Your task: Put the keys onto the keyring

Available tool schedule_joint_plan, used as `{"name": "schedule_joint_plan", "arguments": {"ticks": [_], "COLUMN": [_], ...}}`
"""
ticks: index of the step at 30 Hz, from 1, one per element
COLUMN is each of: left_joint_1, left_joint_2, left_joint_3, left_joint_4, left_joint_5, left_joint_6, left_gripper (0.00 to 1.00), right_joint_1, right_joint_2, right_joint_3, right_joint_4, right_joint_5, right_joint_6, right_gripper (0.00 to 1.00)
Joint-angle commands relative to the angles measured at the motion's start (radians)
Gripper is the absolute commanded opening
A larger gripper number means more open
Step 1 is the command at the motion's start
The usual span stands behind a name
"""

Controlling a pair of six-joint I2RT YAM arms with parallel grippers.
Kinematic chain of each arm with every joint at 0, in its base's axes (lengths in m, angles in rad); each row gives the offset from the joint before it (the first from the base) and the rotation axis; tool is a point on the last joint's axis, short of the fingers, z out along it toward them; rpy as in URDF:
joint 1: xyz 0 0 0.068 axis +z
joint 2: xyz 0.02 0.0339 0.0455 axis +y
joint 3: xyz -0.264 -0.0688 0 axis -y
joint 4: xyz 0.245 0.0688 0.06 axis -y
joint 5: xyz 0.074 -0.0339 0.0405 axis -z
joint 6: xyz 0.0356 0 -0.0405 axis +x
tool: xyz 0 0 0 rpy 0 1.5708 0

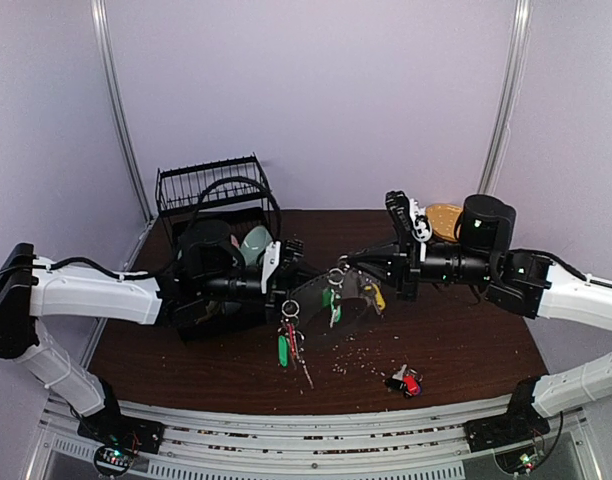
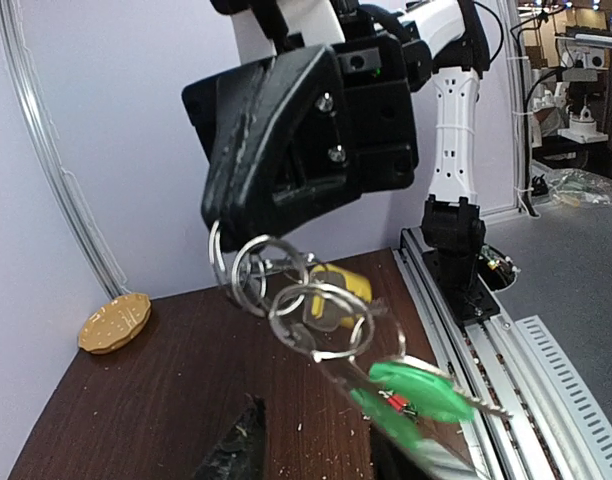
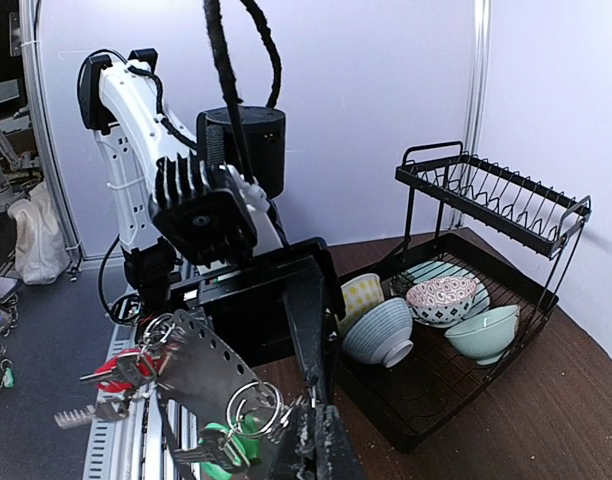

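The keyring [image 1: 321, 288] hangs in the air between my two arms as a thin grey arc with holes along its edge [image 3: 201, 365]. My right gripper [image 1: 364, 262] is shut on its right end [image 3: 331, 428]. Keys with green [image 1: 332, 300] and yellow [image 1: 374, 295] tags hang from it near that grip, and green [image 1: 283, 349] and red tags dangle from its left end. My left gripper [image 1: 283, 268] sits at that left end, and its fingers [image 2: 238, 450] stand apart with bare table showing between them. A green-tagged key [image 2: 416, 392] and several split rings hang just beyond them. Two loose keys [image 1: 405, 381] with red and black tags lie on the table.
A black dish rack [image 1: 212, 195] with bowls [image 3: 441, 300] stands at the back left. A round tan plate [image 1: 444, 218] sits at the back right. Pale crumbs dot the brown table [image 1: 456, 340].
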Motion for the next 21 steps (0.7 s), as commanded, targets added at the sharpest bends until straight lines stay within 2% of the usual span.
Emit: {"name": "schedule_joint_plan", "arguments": {"ticks": [1,5,8,15,21], "left_joint_1": [-0.011,-0.013,-0.021,-0.030,-0.038], "left_joint_2": [-0.027,-0.027,-0.017,0.010,0.006], "left_joint_3": [0.000,-0.013,-0.026,0.007,-0.003], "left_joint_4": [0.162,0.268,0.338,0.308,0.314], "left_joint_5": [-0.003,-0.129,-0.134,-0.131,-0.174], "left_joint_6": [-0.024,-0.107,-0.120,-0.099,-0.081], "left_gripper": [0.39,0.37,0.35,0.33,0.15], "right_joint_1": [-0.007,-0.007,-0.006,-0.006,-0.006], "right_joint_2": [-0.025,-0.007,0.005,0.028,0.036], "right_joint_3": [-0.024,-0.024,-0.031,-0.024,-0.033], "right_joint_4": [0.127,0.143,0.183,0.200,0.237], "right_joint_5": [0.041,0.024,0.008,-0.051,-0.081], "right_joint_6": [0.025,0.036,0.060,0.080,0.102], "right_gripper": [0.00,0.00,0.00,0.00,0.00]}}
